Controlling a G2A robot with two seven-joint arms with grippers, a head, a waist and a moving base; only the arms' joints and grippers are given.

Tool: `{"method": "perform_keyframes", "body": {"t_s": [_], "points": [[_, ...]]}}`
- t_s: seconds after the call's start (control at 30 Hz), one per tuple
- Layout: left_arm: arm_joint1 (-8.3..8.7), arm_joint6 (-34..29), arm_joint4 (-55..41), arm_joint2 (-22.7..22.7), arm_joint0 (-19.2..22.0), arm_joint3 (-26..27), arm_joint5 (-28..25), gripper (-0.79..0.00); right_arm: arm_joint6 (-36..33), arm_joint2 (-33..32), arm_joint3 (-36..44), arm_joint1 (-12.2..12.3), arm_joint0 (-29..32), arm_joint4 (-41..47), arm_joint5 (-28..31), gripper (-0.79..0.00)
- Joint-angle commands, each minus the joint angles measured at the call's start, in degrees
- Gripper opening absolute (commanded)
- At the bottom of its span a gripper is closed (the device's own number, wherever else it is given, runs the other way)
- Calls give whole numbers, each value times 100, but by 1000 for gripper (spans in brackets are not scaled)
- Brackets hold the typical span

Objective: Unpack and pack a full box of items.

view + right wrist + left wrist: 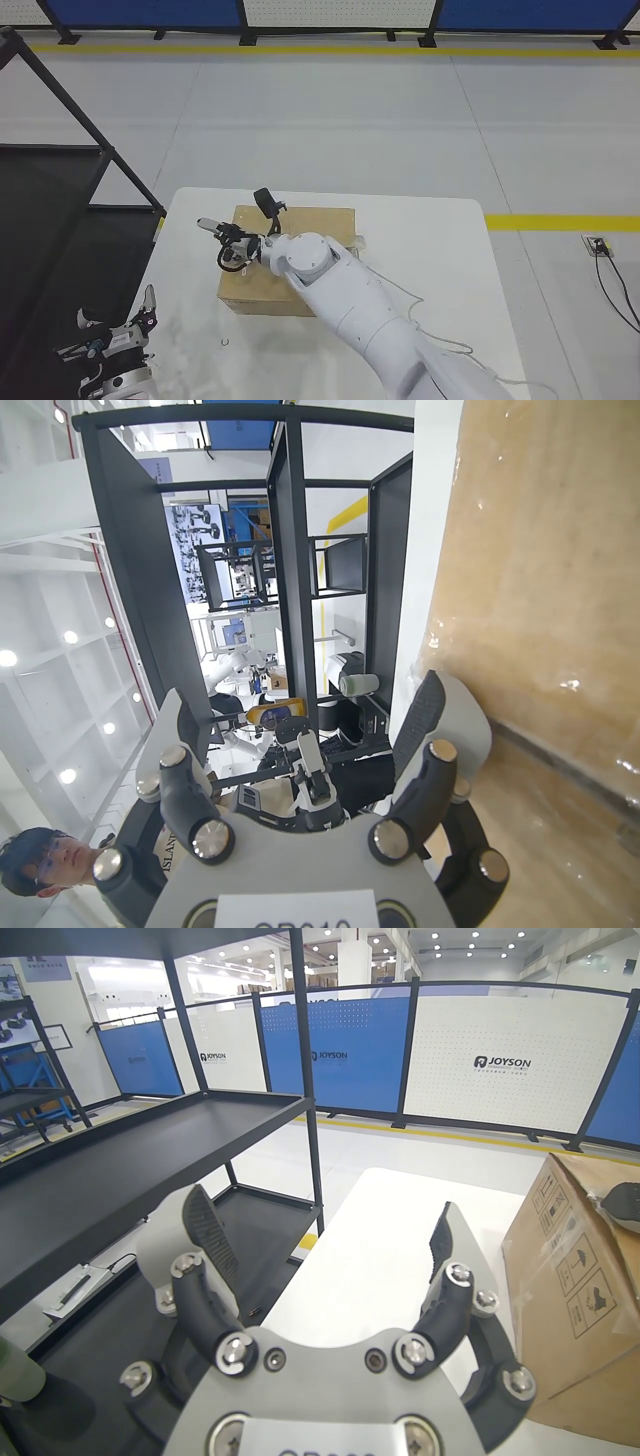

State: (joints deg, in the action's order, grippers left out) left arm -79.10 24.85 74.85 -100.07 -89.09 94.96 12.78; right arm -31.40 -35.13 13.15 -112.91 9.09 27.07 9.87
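Note:
A closed brown cardboard box (300, 262), sealed with clear tape, stands in the middle of the white table (440, 270). My right gripper (236, 214) hangs open over the box's far left corner, one finger above the lid and the other past its left side. In the right wrist view the open gripper (305, 720) has one fingertip (425, 705) close against the taped box (540, 600). My left gripper (117, 312) is open and holds nothing, off the table's front left corner. From the left wrist view, that gripper (325, 1238) points along the table's left edge, with the box (575, 1278) beside it.
A black metal shelf cart (60, 230) stands just left of the table; its shelves (125, 1168) are close to my left gripper. A pale green container (15, 1373) sits on the cart's lower shelf. Blue and white fence panels (500, 1058) close off the floor behind.

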Motion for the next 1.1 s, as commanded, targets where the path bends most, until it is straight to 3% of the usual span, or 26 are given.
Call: {"method": "perform_keyframes", "body": {"t_s": [0.0,0.37,1.07], "points": [[-3,0,14,13,2,7,-9,0,-208,-45,-47,10,-34,-4,43,0],[-9,-103,227,161,65,13,-98,0,-950,-316,-273,207,-83,-43,199,0],[-29,-247,589,468,261,0,-80,0,-616,-739,45,741,197,-487,441,0]]}}
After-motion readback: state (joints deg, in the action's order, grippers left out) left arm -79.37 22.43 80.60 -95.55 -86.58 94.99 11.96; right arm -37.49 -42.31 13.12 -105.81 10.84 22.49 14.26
